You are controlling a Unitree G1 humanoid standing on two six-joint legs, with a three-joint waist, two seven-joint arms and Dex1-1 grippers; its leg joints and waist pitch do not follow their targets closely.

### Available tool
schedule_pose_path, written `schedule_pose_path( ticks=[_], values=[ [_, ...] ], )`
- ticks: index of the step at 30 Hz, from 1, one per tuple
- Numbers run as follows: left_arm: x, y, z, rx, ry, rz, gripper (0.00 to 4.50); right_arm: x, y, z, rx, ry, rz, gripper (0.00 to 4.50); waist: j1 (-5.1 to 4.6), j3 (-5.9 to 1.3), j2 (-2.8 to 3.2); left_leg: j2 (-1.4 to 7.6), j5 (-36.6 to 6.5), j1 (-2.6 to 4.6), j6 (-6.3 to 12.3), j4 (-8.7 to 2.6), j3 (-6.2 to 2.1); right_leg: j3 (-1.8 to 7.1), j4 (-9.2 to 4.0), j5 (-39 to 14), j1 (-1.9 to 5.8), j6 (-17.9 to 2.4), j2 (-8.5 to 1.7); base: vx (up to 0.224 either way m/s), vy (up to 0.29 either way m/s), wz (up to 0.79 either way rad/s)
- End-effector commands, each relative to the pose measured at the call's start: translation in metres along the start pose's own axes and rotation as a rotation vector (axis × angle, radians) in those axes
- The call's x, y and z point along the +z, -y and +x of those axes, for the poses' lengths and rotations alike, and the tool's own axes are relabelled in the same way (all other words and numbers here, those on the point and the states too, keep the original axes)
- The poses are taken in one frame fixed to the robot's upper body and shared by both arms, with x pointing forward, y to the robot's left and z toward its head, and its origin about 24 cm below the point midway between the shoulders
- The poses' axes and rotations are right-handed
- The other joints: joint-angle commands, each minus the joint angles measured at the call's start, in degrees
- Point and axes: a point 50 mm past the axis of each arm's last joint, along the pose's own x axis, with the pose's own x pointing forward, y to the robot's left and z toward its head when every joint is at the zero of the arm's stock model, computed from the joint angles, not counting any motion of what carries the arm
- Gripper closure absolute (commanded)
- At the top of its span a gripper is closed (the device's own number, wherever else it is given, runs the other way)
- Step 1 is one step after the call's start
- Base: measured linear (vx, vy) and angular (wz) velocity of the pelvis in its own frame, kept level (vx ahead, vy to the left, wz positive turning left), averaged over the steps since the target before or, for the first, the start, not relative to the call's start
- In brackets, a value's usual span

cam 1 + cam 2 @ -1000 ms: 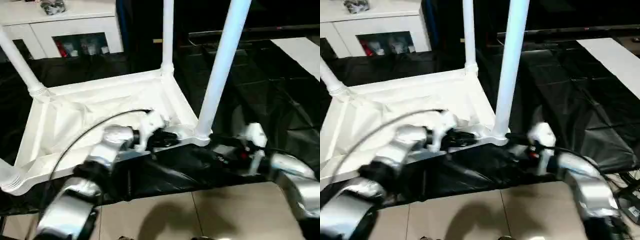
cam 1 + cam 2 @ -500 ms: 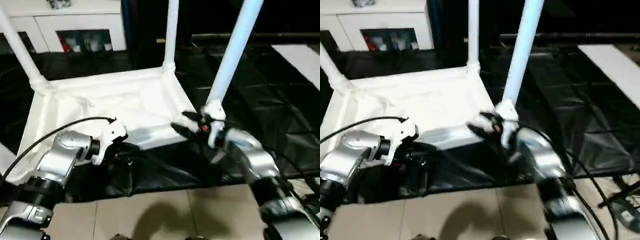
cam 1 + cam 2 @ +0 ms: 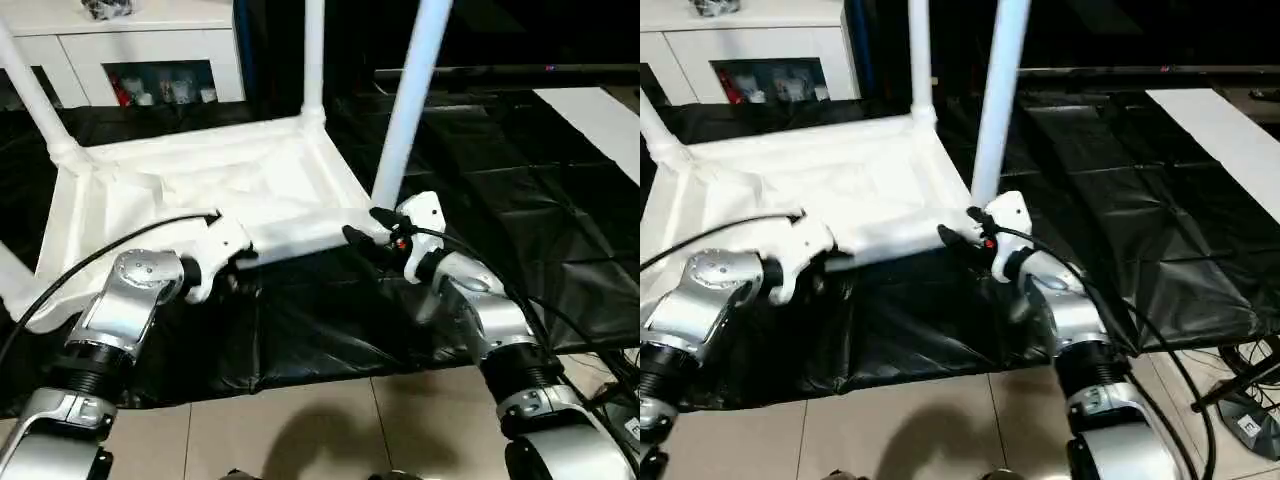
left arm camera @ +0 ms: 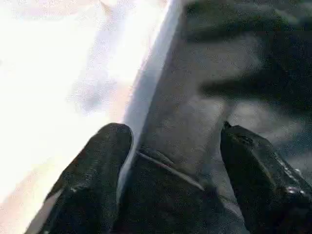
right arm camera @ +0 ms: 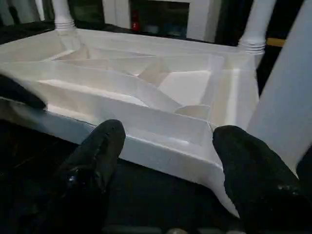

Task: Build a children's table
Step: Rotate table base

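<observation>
The upside-down tabletop (image 3: 200, 190) lay on black sheeting (image 3: 520, 200) before a white cupboard (image 3: 130, 45), both the left gripper (image 3: 240, 262) and right gripper (image 3: 362, 228) spread wide, grasping nothing.

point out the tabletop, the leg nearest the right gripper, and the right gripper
tabletop (image 3: 300, 232): left eye view, on its near rim.
leg nearest the right gripper (image 3: 405, 110): left eye view, halfway up the white tube.
right gripper (image 3: 362, 228): left eye view, midway between its black fingertips.
</observation>
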Motion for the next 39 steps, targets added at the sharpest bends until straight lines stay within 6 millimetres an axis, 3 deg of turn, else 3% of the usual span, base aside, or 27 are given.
schedule_pose_path(
  ticks=[1,3,4,5,6,8,12,13,14,17,18,21,24,30,34,36,37,38,39],
  values=[
    [0.009,-0.007,-0.011,0.133,0.121,-0.051,0.64,-0.002,-0.001,-0.004,-0.017,0.005,0.001,1.15,0.07,-4.44,1.37,0.94,-11.69,0.76,1.12,-3.5,-0.47,1.93,-2.73,-1.76,3.22,-15.27,-1.98,0.0,0.0,0.0],
    [0.007,-0.007,-0.021,0.222,0.203,-0.104,0.54,-0.003,-0.004,-0.007,-0.02,0.005,0.023,1.15,0.02,-4.35,1.12,0.83,-12.13,0.48,1.98,-3.54,-0.51,1.81,-2.87,-2.33,3.43,-15.23,-1.87,0.0,0.0,0.0],
    [0.005,-0.008,-0.027,0.277,0.23,-0.132,0.46,-0.004,-0.006,-0.008,-0.019,0.001,0.025,1.15,0.11,-4.41,1.21,0.77,-12.73,0.74,2.11,-3.49,-0.45,1.77,-3.03,-3.59,3.21,-14.97,-1.81,0.0,0.0,0.0],
    [-0.003,-0.009,-0.038,0.386,0.254,-0.161,0.35,-0.007,-0.008,-0.01,-0.017,-0.01,0.033,0.98,-0.12,-4.19,1.8,0.97,-14.3,0.63,1.78,-3.63,-0.58,1.75,-3.11,-5.19,3.25,-14.62,-1.77,0.0,0.0,0.0],
    [-0.008,-0.009,-0.044,0.447,0.255,-0.167,0.35,-0.008,-0.009,-0.011,-0.016,-0.014,0.03,0.98,-0.2,-3.98,1.33,0.87,-15.88,0.7,1.58,-3.76,-0.51,1.67,-3.69,-8.26,3.16,-13.59,-1.72,0.0,0.0,0.0],
    [-0.02,-0.008,-0.059,0.575,0.264,-0.178,0.19,-0.01,-0.012,-0.014,-0.016,-0.02,0.024,0.81,-0.33,-3.92,1.66,0.97,-17.25,0.59,1.19,-3.83,-0.73,1.66,-3.86,-11.5,3.16,-12.24,-1.83,0.0,0.0,0.0],
    [-0.043,0.009,-0.095,0.826,0.308,-0.148,0.0,-0.011,-0.022,-0.018,0.047,-0.005,0.05,0.46,-0.42,-3.72,2.07,1.12,-20.04,0.94,0.82,-4.02,-0.81,1.69,-4.65,-15.68,2.4,-9.81,-1.61,0.0,0.0,0.0],
    [-0.047,0.012,-0.099,0.864,0.305,-0.148,0.0,-0.01,-0.025,-0.018,0.067,-0.003,0.051,0.38,-0.44,-3.64,1.93,1.05,-20.4,0.88,0.9,-4.07,-0.79,1.69,-4.71,-15.76,2.42,-9.74,-1.46,0.0,0.0,0.0],
    [-0.05,0.015,-0.103,0.904,0.304,-0.149,0.0,-0.01,-0.027,-0.018,0.08,-0.005,0.048,0.38,-0.16,-3.54,2.41,1.24,-21.46,1.1,0.78,-4.17,-0.9,1.73,-4.77,-15.85,2.2,-9.57,-1.4,0.0,0.0,0.0],
    [-0.062,0.025,-0.116,1.107,0.262,-0.176,0.0,-0.007,-0.033,-0.018,0.133,0.009,0.061,0.07,-0.11,-3.26,2.16,1.24,-24.24,1.1,0.36,-4.33,-0.99,1.7,-5.06,-17.84,2.03,-8.64,-1.44,0.0,0.0,0.0],
    [-0.066,0.027,-0.118,1.159,0.243,-0.197,0.0,-0.006,-0.036,-0.018,0.158,0.016,0.065,0.07,-0.1,-3.29,2.37,1.23,-24.44,1.13,0.26,-4.32,-1.05,1.72,-5.01,-18.05,2.02,-8.38,-1.43,0.0,0.0,0.0],
    [-0.071,0.03,-0.12,1.223,0.221,-0.213,0.0,-0.003,-0.042,-0.019,0.216,0.026,0.076,0.07,-0.11,-3.35,2.27,1.11,-23.83,0.8,0.49,-4.36,-1.28,1.71,-5.08,-17.65,2.26,-7.38,-1.45,0.0,0.0,0.0],
    [-0.071,0.028,-0.122,1.28,0.224,-0.206,0.0,-0.001,-0.049,-0.02,0.303,0.033,0.09,0.07,-0.15,-3.42,2.49,1.05,-23.66,0.74,0.66,-4.32,-1.45,1.66,-5.14,-16.69,2.29,-7.55,-1.41,0.0,0.0,0.0],
    [-0.076,0.012,-0.131,1.402,0.199,-0.235,0.0,0.003,-0.051,-0.02,0.369,0.03,0.088,0.07,-0.02,-3.69,2.63,0.77,-22.01,0.62,1.04,-4.03,-1.56,1.63,-4.9,-15.38,2.4,-8.25,-1.54,0.0,0.0,0.0],
    [-0.084,-0.018,-0.149,1.517,0.168,-0.272,0.0,0.005,-0.048,-0.017,0.37,0.025,0.082,0.07,-0.1,-3.93,3.18,0.48,-20.54,0.5,0.79,-3.91,-1.94,1.48,-4.4,-12.95,2.65,-8.67,-1.46,0.0,0.0,0.0],
    [-0.084,-0.02,-0.15,1.525,0.166,-0.27,0.0,0.005,-0.048,-0.017,0.371,0.024,0.082,0.07,-0.13,-4.01,3.24,0.42,-20.45,0.59,0.71,-3.89,-2.01,1.44,-4.39,-12.88,2.61,-8.57,-1.38,0.0,0.0,0.0],
    [-0.083,-0.031,-0.155,1.536,0.169,-0.272,0.0,0.005,-0.047,-0.017,0.377,0.021,0.078,0.07,-0.18,-3.99,3.06,0.63,-20.2,0.5,0.56,-3.98,-2.1,1.46,-4.34,-12.22,2.71,-9.05,-1.47,0.0,0.0,0.0],
    [-0.082,-0.036,-0.156,1.539,0.173,-0.267,0.0,0.005,-0.047,-0.017,0.38,0.02,0.078,0.07,-0.05,-4.04,3.24,0.36,-20.62,0.88,0.58,-3.79,-1.92,1.48,-4.43,-12.63,2.36,-9.04,-1.28,0.0,0.0,0.0],
    [-0.083,-0.041,-0.158,1.549,0.172,-0.288,0.0,0.005,-0.046,-0.017,0.379,0.019,0.077,0.07,-0.08,-4.19,3.56,0.44,-19.8,0.68,0.43,-3.83,-2.11,1.51,-4.06,-11.18,2.7,-9.4,-1.44,0.0,0.0,0.0]
  ],
)
